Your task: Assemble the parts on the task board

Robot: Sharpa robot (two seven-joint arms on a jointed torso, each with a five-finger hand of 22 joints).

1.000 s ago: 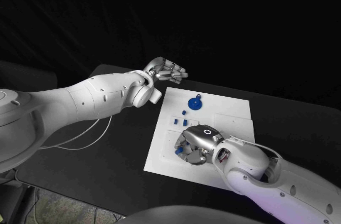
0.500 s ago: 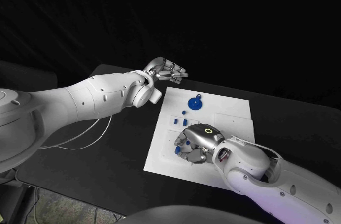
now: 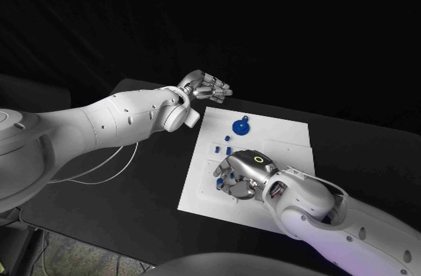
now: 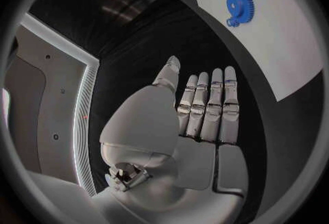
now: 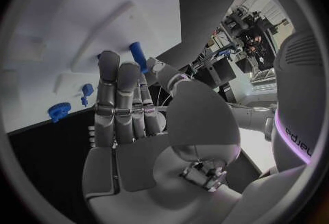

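Hovering over the near half of the task board [image 3: 289,133]: right hand [image 3: 241,174], shifted slightly farther onto the board than a second ago, fingers curled above small blue parts [image 3: 221,182]; whether it grips one, cannot tell. Blue peg [image 5: 137,55] stands just past its fingertips in the right wrist view. Blue gear [image 3: 241,127] unmoved on the far half. Left hand [image 3: 204,86]: idle off the far corner, fingers straight, side by side, holding nothing. Assembly early. Legible writing: none

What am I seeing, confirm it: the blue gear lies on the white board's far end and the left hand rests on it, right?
Wrong on the hand. In the head view the blue gear lies at the task board's far end, but the left hand hangs off the board, above the black table, touching nothing.
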